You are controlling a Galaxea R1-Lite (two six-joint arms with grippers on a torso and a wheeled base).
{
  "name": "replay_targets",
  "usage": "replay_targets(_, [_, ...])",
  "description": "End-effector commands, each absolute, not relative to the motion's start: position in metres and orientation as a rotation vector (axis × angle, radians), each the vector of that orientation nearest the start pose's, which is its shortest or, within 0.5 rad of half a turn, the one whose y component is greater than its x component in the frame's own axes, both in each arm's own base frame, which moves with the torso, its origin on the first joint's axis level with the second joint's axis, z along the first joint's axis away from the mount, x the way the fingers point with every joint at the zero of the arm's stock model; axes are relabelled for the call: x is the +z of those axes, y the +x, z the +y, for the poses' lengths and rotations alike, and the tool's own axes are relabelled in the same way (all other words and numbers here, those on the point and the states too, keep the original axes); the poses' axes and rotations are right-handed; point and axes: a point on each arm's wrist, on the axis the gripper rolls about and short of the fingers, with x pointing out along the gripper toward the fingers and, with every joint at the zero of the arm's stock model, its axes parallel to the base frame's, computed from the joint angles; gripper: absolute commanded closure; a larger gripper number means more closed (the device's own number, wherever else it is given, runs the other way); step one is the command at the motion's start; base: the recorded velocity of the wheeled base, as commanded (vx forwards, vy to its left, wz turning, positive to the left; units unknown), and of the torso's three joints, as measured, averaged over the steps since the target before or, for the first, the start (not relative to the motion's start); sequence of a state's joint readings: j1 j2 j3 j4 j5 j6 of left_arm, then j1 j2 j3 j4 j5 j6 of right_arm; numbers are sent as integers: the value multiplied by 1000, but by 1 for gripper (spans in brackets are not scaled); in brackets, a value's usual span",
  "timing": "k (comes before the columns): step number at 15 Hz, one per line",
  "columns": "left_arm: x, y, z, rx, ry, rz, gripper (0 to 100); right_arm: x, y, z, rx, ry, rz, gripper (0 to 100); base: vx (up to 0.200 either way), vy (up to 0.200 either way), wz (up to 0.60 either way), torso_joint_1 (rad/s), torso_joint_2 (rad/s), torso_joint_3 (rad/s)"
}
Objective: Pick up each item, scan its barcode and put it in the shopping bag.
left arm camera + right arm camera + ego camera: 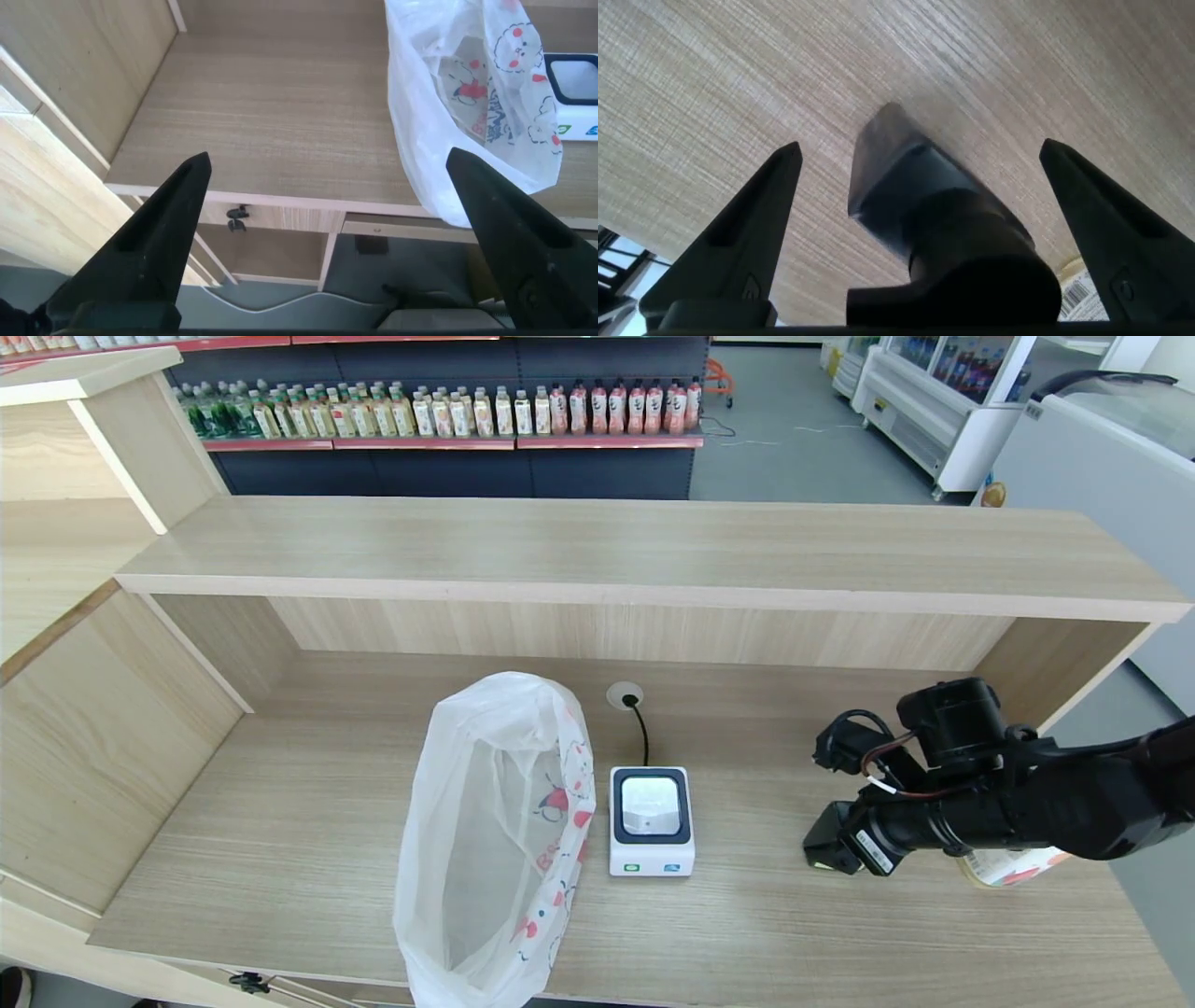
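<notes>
A white plastic shopping bag (495, 840) with red cartoon print stands open-mouthed left of centre on the wooden counter (747, 933). The white barcode scanner (651, 819) sits right beside it, window up. My right gripper (831, 845) hovers low over the counter, right of the scanner, open with a dark item between its fingers (922, 147). Beneath that arm lies an item (1013, 866) with a white and red label, mostly hidden; its barcode (1081, 291) peeks in. My left gripper (329, 159) is open at the counter's front edge, left of the bag (476, 103).
A raised shelf (653, 560) runs along the back, with wooden side walls on both sides. The scanner's black cable (642, 733) leads to a grommet (625, 694). A dark item lies on the wood under the right gripper.
</notes>
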State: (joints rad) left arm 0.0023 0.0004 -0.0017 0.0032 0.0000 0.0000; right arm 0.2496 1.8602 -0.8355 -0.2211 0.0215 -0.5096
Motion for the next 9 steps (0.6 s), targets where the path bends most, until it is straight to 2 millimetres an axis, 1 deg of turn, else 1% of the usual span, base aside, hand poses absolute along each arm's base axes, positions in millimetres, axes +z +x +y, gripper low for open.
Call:
replay_targets(1, [76,-23,0,2,0,2,0,98,307,79,472,-565,730,0,0,0,0,0,0,0])
replay_targets(2, [76,-23,0,3,0,2,0,96,307,80,506,-553,729,0,0,0,0,0,0,0])
replay_targets(3, [76,-23,0,3,0,2,0,93,307,82,513,-552,739,100,0,0,0,0,0,0])
replay_targets(6, [76,-23,0,3,0,2,0,92,309,85,520,-551,734,100,0,0,0,0,0,0])
replay_targets(9, [76,-23,0,3,-2,2,0,104,313,86,512,-549,687,100,0,0,0,0,0,0])
